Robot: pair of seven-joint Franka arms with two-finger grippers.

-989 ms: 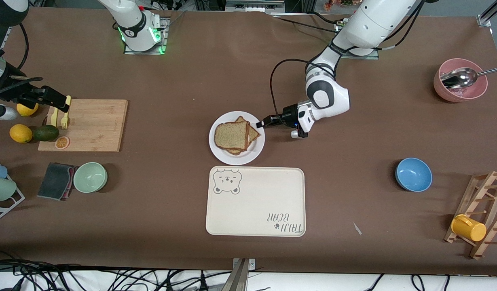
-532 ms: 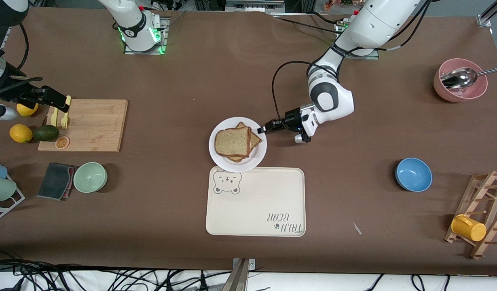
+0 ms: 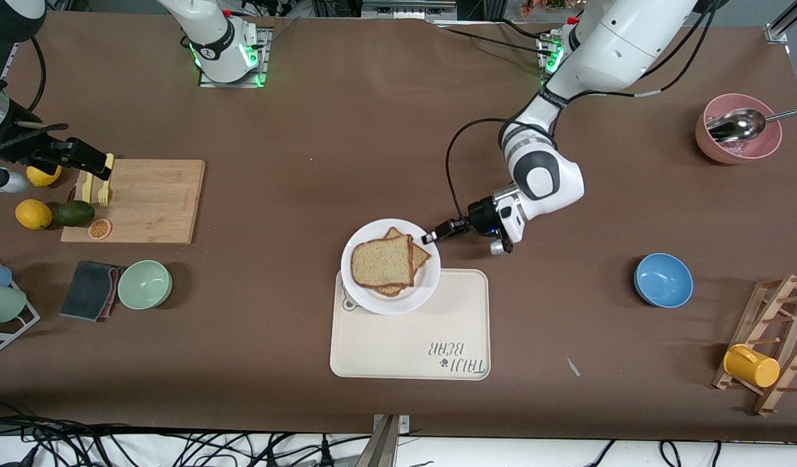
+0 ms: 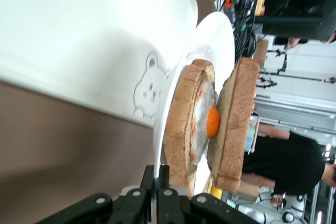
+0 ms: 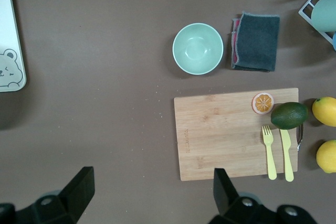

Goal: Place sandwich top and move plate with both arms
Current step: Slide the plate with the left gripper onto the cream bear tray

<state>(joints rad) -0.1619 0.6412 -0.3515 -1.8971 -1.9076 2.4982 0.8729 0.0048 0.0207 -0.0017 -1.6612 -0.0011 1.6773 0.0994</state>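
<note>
At the middle of the frame in the front view, the plate [image 3: 429,275] carries a stacked sandwich: the sandwich top [image 3: 382,262] lies over a lower slice [image 3: 421,255], and the left wrist view shows a fried egg [image 4: 212,121] between the two. This plate overlaps the upper edge of the cream tray [image 3: 411,337], covering its bear drawing. At the upper right a pink bowl [image 3: 764,146] holds a metal spoon [image 3: 735,124]; a blue bowl [image 3: 663,280] at the right and a green bowl [image 3: 144,284] at the lower left hold nothing.

The sandwich top sits just beside the left pincer [image 3: 429,237], on the plate the pincer holds. That pincer is clamped tight on the plate's rim at the edge toward the left arm's end of the desk.

The right pincer [image 5: 149,192] hangs at the upper left of the frame over the cutting board's [image 3: 152,207] end, fingers spread wide, holding nothing; that arm waits.
</note>
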